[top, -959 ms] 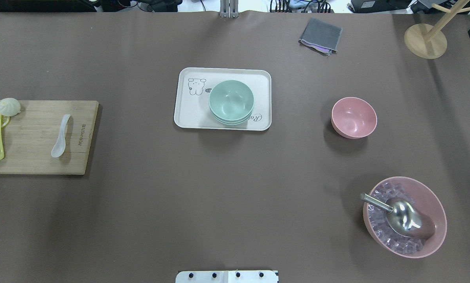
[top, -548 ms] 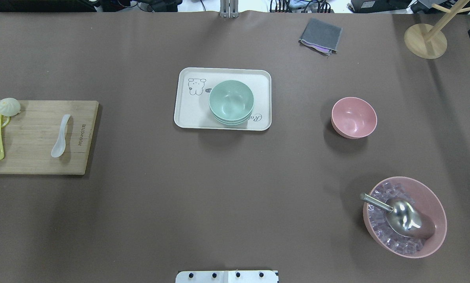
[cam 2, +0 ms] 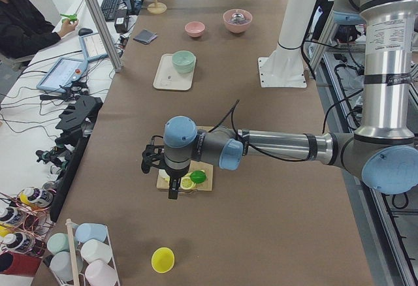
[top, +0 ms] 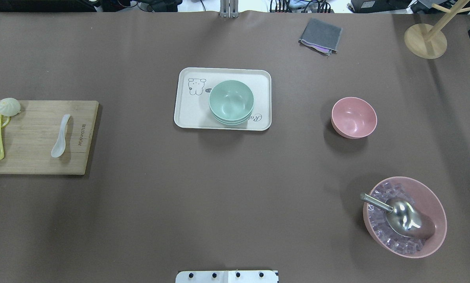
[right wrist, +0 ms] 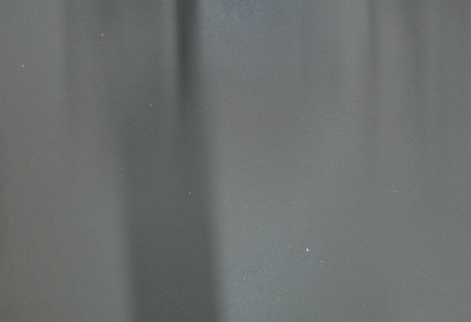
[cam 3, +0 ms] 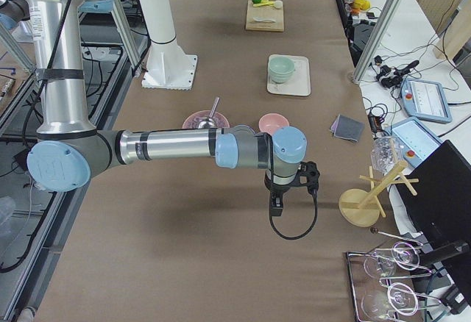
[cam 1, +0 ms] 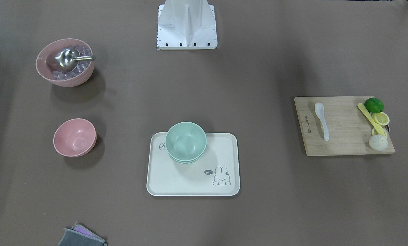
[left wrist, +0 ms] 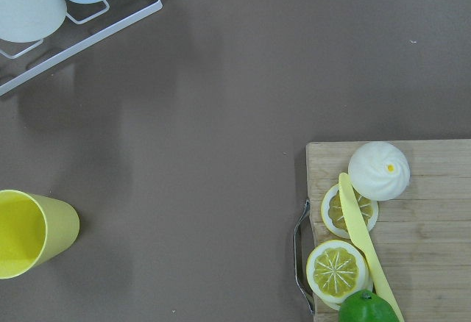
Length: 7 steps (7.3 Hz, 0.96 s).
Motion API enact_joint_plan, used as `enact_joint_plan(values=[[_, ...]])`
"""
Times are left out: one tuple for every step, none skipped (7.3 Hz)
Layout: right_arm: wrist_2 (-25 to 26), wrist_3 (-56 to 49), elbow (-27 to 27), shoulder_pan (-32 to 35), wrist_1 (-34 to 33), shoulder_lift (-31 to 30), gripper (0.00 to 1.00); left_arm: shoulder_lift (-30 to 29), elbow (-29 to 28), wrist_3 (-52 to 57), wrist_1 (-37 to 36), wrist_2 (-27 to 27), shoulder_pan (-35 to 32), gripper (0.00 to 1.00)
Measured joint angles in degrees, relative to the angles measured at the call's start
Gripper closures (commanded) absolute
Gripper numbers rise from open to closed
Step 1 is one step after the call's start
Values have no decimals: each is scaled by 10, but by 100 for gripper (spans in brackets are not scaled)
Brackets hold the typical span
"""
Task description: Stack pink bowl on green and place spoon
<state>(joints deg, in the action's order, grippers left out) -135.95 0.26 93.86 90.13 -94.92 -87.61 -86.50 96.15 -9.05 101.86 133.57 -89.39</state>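
The pink bowl sits upright on the table, well apart from the green bowls stacked on the tray, and the white spoon lies on the board. The left gripper hangs over the board's fruit end and the right gripper over bare table. Both show only from the side, so I cannot tell how far either is open; neither touches a task thing.
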Motion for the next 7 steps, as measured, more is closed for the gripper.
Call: enact_joint_plan(values=[[-1,0,1,0,0,1,0,-3,1,0,0,2,0,2],[-4,0,2,0,0,2,0,-13,3,0,0,3,1,2],[-11,0,3,1,0,4,0,-35,8,-1,2,4,4,2],[-18,0,3,1,0,5,0,-62,16,-6,6,2,15,2],[-20,0,3,1,0,6,0,-81,22,-17,13,1,29,2],[-19,0,5,1,1,10,0,-95,24,-38,21,0,44,2],[-17,0,13,1,1,20,0,-114,22,-59,26,0,63,2]])
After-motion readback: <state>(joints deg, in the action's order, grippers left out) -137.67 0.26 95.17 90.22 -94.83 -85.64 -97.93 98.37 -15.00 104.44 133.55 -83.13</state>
